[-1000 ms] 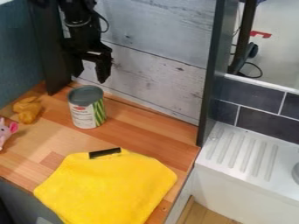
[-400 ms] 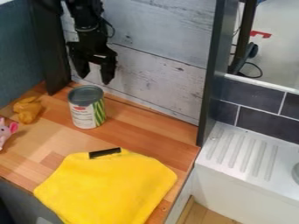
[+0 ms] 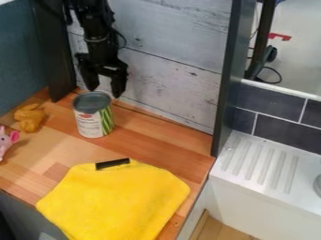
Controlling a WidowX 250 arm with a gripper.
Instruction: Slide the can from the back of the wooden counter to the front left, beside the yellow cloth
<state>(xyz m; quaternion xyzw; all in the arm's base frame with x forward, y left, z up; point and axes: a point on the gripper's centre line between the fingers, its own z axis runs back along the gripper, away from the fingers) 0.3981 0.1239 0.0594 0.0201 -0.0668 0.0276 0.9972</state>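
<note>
The black gripper [image 3: 105,93] hangs at the upper left, its two fingers parted with nothing between them. Just beneath and slightly in front of it, a can [image 3: 94,115] with a grey lid and a white and green label stands upright on the wooden counter [image 3: 150,140]. Whether a fingertip touches the can's lid, I cannot tell. A yellow cloth [image 3: 116,201] lies spread at the counter's front, with a small black strip [image 3: 113,164] at its back edge.
An orange-brown toy [image 3: 29,117] and a pink toy [image 3: 5,141] lie at the counter's left. Behind is a whitish plank wall [image 3: 169,70]. A dark upright panel [image 3: 227,84] bounds the right side, with a white ridged drainboard [image 3: 263,164] beyond.
The gripper has come down and slightly to the right, closer to the can's top. The can, cloth and toys have stayed in place.
</note>
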